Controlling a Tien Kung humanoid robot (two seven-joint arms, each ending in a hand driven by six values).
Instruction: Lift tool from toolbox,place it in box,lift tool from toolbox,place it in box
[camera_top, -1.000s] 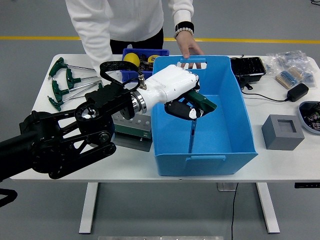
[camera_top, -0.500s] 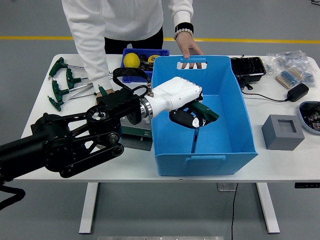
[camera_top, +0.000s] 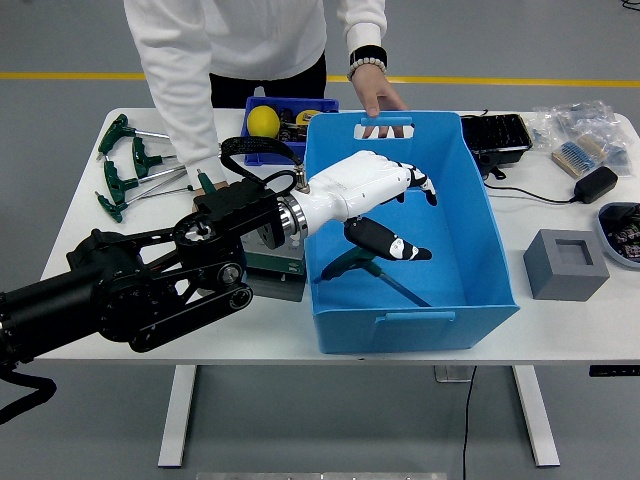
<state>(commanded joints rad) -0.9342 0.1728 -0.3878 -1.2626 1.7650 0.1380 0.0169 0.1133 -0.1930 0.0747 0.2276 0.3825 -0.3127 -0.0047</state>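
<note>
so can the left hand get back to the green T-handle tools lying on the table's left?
Probably yes. The left hand is open over the blue box, holding nothing, and the T-handle tools lie uncovered; only the person's arm reaches down near them.

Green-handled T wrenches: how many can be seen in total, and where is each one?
5. Four lie on the table at its far left. One lies in the blue box, under the open left hand. The arm may hide others.
</note>
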